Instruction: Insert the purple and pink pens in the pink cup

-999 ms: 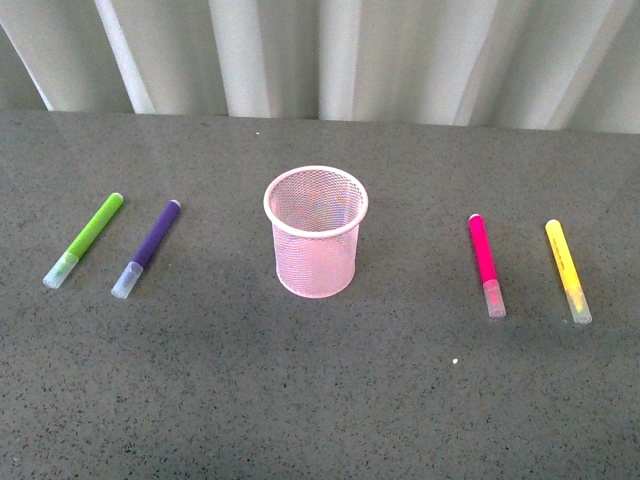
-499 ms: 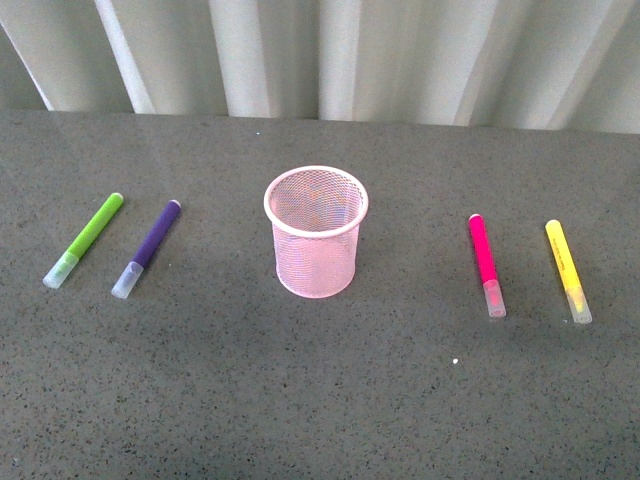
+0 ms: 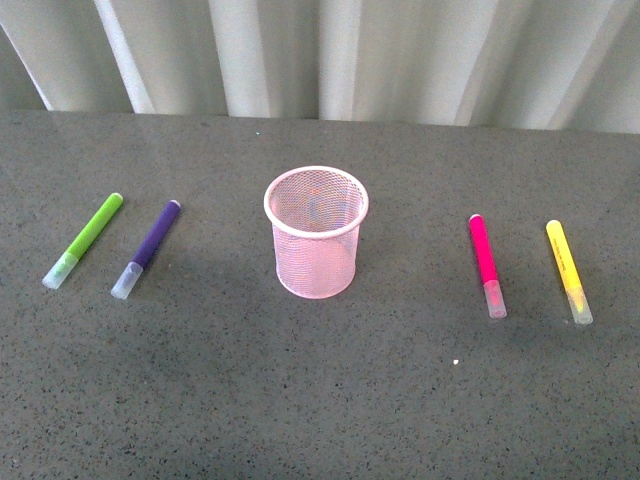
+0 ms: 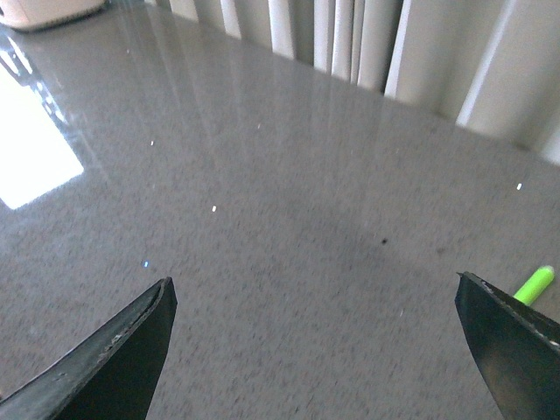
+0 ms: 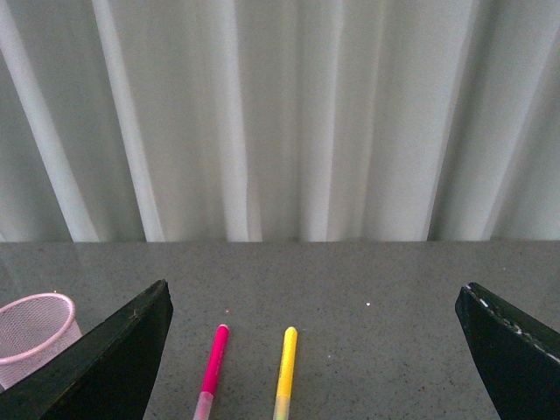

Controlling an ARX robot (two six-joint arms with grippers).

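Note:
The pink mesh cup (image 3: 316,232) stands upright and empty in the middle of the grey table. The purple pen (image 3: 147,248) lies flat to its left, clear cap toward me. The pink pen (image 3: 486,264) lies flat to its right, cap toward me. Neither arm shows in the front view. My left gripper (image 4: 315,297) is open over bare table, holding nothing. My right gripper (image 5: 313,302) is open and empty; the pink pen (image 5: 212,371) and the cup (image 5: 33,331) show ahead of it in the right wrist view.
A lime-green marker (image 3: 84,239) lies left of the purple pen; its tip shows in the left wrist view (image 4: 534,284). A yellow marker (image 3: 568,270) lies right of the pink pen, also in the right wrist view (image 5: 284,373). White curtains (image 3: 320,55) hang behind the table.

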